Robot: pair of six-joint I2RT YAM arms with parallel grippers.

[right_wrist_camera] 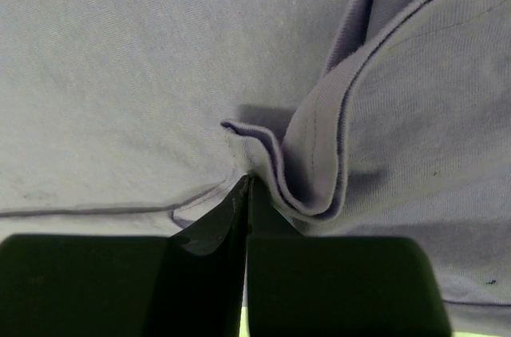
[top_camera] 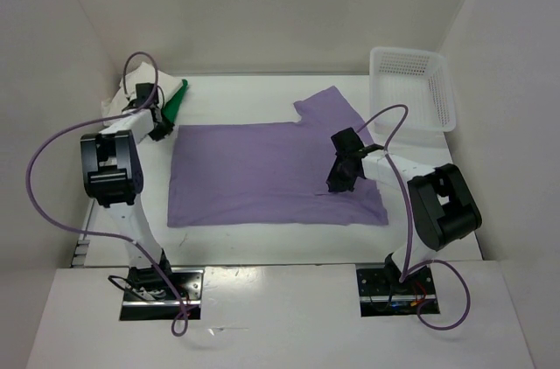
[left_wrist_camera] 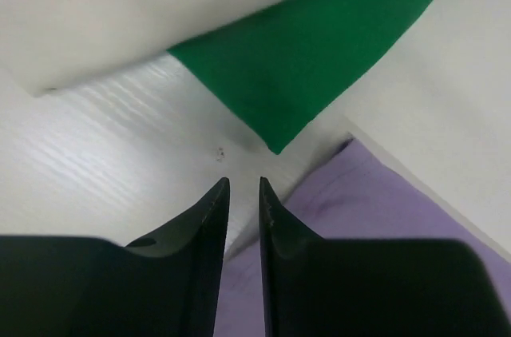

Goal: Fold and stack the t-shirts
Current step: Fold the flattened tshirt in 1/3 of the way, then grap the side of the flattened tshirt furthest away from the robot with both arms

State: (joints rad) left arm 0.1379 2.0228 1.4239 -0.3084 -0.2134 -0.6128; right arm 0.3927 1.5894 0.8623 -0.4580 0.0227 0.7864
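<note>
At the far right corner of the tabletop (top_camera: 262,98) stood a white plastic lattice basket (top_camera: 404,52), its mesh floor and walls showing, well apart from the arms' bases. The light purple shirt (top_camera: 262,177) lay spread flat across the middle of the tabletop, one sleeve reaching toward the basket. At the far left corner the green shirt (top_camera: 178,100) lay crumpled against the white-cream shirt (top_camera: 129,91), both just beyond the purple shirt's far left corner. A purple cable looped from each arm. The left arm reached forward along the left side, its left tool (top_camera: 160,128) low over the bare tabletop between the green shirt's tip and the purple shirt's corner. In the left wrist view that tool (left_wrist_camera: 243,183) was released, its fingers a narrow slit apart with nothing between them. The right arm bent inward over the purple shirt's right half, its right tool (top_camera: 339,178) pointing down. In the right wrist view it (right_wrist_camera: 246,181) was clenched on a doubled fold of the purple shirt's hem, which bunched up at its tips.
</note>
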